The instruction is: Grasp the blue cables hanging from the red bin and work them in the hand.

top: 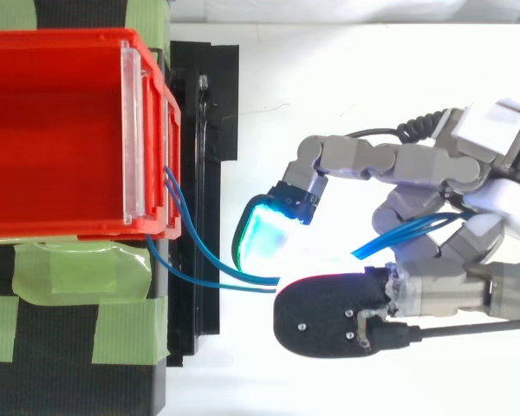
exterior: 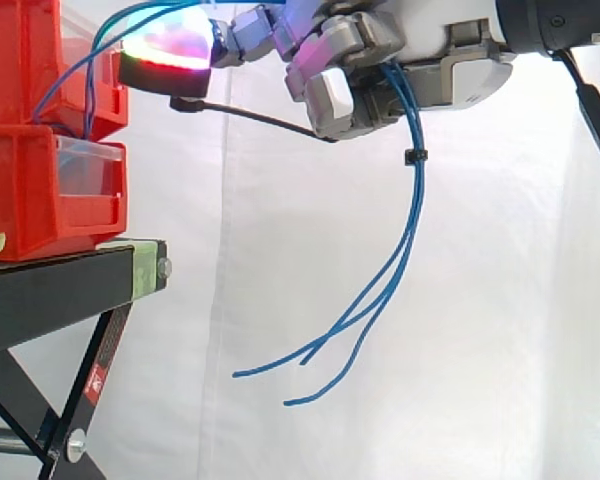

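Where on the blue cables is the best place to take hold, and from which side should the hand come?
Probably the bundled stretch of the blue cables just above the black tie, approached from the side away from the red bin. There the strands run together; below the tie they splay into loose ends. The hand is curled round them there now.

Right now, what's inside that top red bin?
I see its bare red floor, the red bin. The blue cables leave its front; where they attach is hidden by the front lip.
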Motion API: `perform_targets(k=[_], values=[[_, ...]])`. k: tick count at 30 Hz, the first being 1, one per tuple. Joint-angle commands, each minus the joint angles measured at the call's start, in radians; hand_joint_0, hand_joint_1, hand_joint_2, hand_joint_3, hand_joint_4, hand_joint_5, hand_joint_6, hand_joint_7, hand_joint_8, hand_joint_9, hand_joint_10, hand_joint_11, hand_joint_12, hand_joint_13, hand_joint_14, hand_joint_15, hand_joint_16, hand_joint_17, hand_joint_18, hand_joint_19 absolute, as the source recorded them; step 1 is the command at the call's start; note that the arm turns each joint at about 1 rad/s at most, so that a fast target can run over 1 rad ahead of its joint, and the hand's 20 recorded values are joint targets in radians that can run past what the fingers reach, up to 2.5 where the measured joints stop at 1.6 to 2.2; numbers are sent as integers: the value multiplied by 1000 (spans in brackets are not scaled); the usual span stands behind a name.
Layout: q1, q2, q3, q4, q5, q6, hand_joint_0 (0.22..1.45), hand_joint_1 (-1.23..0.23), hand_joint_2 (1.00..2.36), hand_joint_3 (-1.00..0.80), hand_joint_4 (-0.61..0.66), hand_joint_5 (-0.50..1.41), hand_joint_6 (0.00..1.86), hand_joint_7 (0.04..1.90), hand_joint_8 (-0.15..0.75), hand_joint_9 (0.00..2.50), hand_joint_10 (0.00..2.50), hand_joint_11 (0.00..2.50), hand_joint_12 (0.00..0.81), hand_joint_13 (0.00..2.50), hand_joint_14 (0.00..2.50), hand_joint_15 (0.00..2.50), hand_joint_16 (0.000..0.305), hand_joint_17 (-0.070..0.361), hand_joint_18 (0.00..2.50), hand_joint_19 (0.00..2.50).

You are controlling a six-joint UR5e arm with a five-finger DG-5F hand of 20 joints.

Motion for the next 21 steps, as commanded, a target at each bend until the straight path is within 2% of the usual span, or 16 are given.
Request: perform_targets(k=[1, 5, 7, 9, 11, 12, 15, 18, 20, 21], values=[[0, 0, 0, 0, 0, 0, 948, -553, 1022, -405, 361, 395, 6, 1338, 535, 1779, 2500, 2500, 712, 2021, 2500, 1972, 237, 178, 2500, 648], [0, 0, 0, 2, 0, 0, 947, -619, 1024, -358, 353, 369, 5, 1344, 535, 1779, 2500, 2500, 712, 2021, 2500, 1972, 237, 178, 2500, 648], [0, 0, 0, 3, 1, 0, 894, -675, 1018, -548, 344, 355, 3, 1361, 535, 1779, 2500, 2500, 712, 2021, 2500, 1972, 237, 178, 2500, 648], [0, 0, 0, 3, 1, 0, 848, -728, 1007, -861, 338, 347, 1, 1406, 535, 1779, 2500, 2500, 712, 2021, 2500, 1972, 237, 178, 2500, 648], [0, 0, 1, 3, 0, 0, 831, -742, 1000, -1000, 339, 315, 170, 1352, 535, 1779, 2500, 2500, 712, 2021, 2500, 1972, 237, 178, 2500, 648], [0, 0, 0, 3, 0, 0, 817, -754, 1000, -1000, 339, 302, 244, 1328, 535, 1779, 2500, 2500, 712, 2021, 2500, 1972, 237, 178, 2500, 648], [0, 0, 0, 3, 1, 0, 821, -771, 1000, -1000, 342, 302, 288, 1305, 535, 1779, 2500, 2500, 712, 2021, 2500, 1972, 237, 178, 2500, 648], [0, 0, 0, 3, 1, 0, 925, -791, 1000, -971, 334, 309, 310, 1299, 535, 1779, 2500, 2500, 712, 2021, 2500, 1972, 237, 178, 2500, 648], [0, 0, 0, 3, 1, 0, 949, -796, 1007, -847, 329, 293, 328, 1285, 535, 1779, 2500, 2500, 712, 2021, 2500, 1972, 237, 178, 2500, 648], [0, 0, 0, 3, 0, 0, 966, -799, 1015, -656, 324, 274, 320, 1286, 535, 1779, 2500, 2500, 712, 2021, 2500, 1972, 237, 178, 2500, 648]])
